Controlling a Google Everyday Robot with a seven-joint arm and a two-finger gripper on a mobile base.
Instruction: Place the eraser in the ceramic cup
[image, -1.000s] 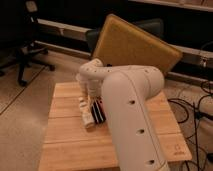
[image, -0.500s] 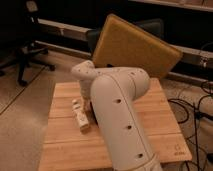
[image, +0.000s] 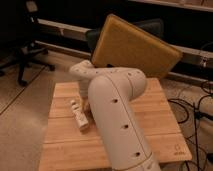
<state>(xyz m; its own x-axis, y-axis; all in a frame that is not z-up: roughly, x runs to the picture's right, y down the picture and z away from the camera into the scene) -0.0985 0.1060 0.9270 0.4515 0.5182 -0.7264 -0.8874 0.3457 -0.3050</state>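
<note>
My white arm (image: 114, 107) fills the middle of the camera view, reaching from the bottom edge up over the wooden table (image: 160, 117) and bending at an elbow joint (image: 82, 70) near the table's far right. The gripper is hidden behind this arm, somewhere over the table's left-centre. Neither the eraser nor the ceramic cup shows; both are either covered by the arm or out of view.
A white bottle-like object (image: 78, 116) lies on the table's left side, just left of my arm. A large yellow-brown flat panel (image: 132, 47) leans behind the table. An office chair base (image: 25, 60) stands on the floor at left, and cables (image: 197, 107) trail at right.
My arm has moved slightly over the table. The dark striped object seen left of the arm a second ago is now hidden, and the white object lies uncovered.
</note>
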